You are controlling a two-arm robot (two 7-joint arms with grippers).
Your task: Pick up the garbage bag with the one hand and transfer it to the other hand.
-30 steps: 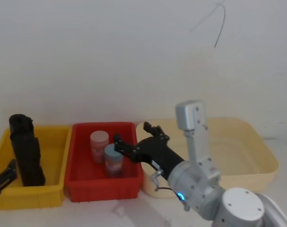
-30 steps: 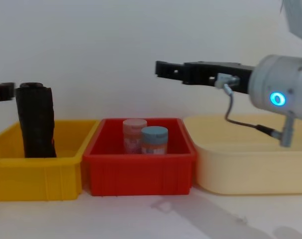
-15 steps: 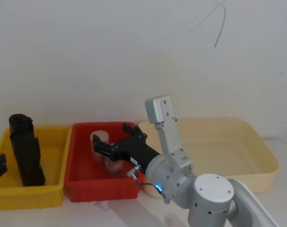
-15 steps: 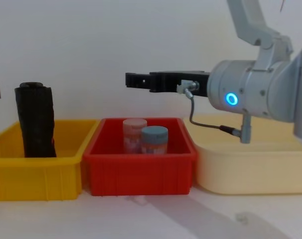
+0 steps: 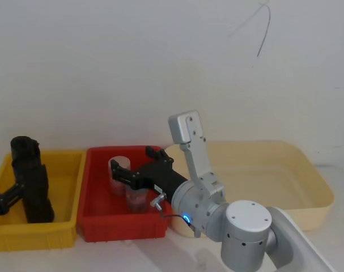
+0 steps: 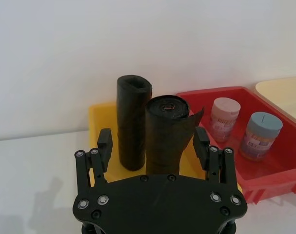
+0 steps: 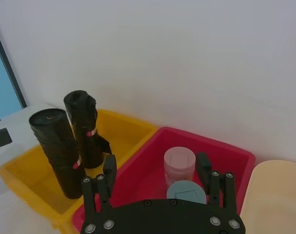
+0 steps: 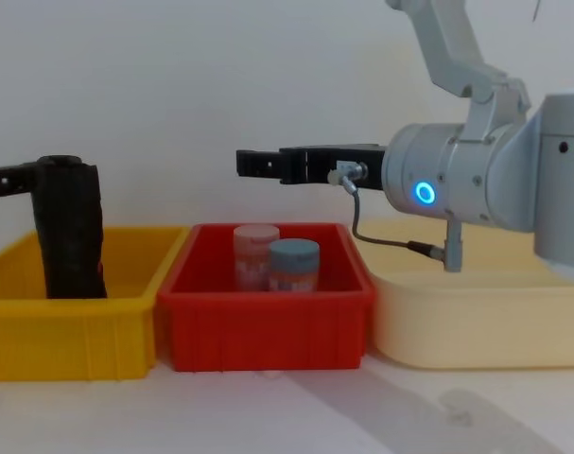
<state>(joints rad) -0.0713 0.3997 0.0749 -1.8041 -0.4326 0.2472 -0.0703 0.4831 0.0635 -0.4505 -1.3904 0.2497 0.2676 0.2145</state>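
Note:
Two black rolled garbage bags (image 5: pixel 31 184) stand upright in the yellow bin (image 5: pixel 38 235) at the left; the chest view shows them as one dark column (image 8: pixel 69 232). My left gripper (image 5: pixel 14 191) reaches in from the left edge at the rolls' upper half (image 8: pixel 10 179). In the left wrist view it is open (image 6: pixel 153 146), with the nearer roll (image 6: pixel 168 129) showing between its fingers and the other roll (image 6: pixel 132 122) behind. My right gripper (image 5: pixel 136 164), on the blue-ringed arm, hovers open above the red bin (image 8: pixel 268 331), level with the rolls' tops (image 8: pixel 253 164).
The red bin (image 5: pixel 123 226) holds a pink jar (image 8: pixel 255 248) and a blue-lidded jar (image 8: pixel 294 265). A large cream tub (image 5: pixel 308 190) stands at the right. The white wall rises close behind all three containers. Bare tabletop lies in front of them.
My left gripper has come in from the left edge up to the rolls. My right gripper has moved left, out over the red bin, and has slowed.

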